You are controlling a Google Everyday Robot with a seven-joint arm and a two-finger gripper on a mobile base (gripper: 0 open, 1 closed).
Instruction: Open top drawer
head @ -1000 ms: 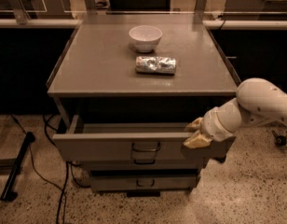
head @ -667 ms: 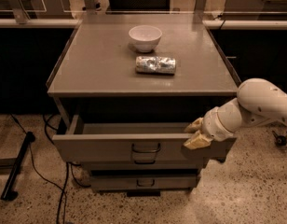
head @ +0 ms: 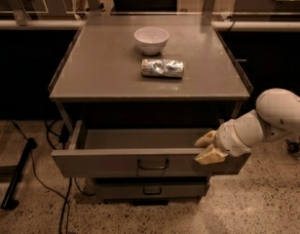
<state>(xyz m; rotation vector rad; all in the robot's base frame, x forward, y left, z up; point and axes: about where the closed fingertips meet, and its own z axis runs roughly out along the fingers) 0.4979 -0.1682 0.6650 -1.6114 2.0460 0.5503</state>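
Leftmost, on the speckled floor [head: 267,204] left of the grey cabinet [head: 106,72], a black bar [head: 17,179] lies beside dark cables [head: 43,179] that run toward the cabinet's foot. On the cabinet's flat top, toward the back, stands a white bowl [head: 151,39]. Just in front of it lies a crinkled silver packet [head: 162,68]; any print on it is too small to read. Raised lips line the top's left and right edges.

Below the top, the top drawer [head: 106,162] stands pulled well out, with a dark loop handle [head: 153,165] at its centre. A shorter lower drawer [head: 121,189] sits shut beneath. At the right end of the drawer front, on its upper edge, is the gripper [head: 204,148], on a white arm [head: 267,121] reaching in from the cabinet's right. It clamps that edge. Open floor lies before the cabinet.
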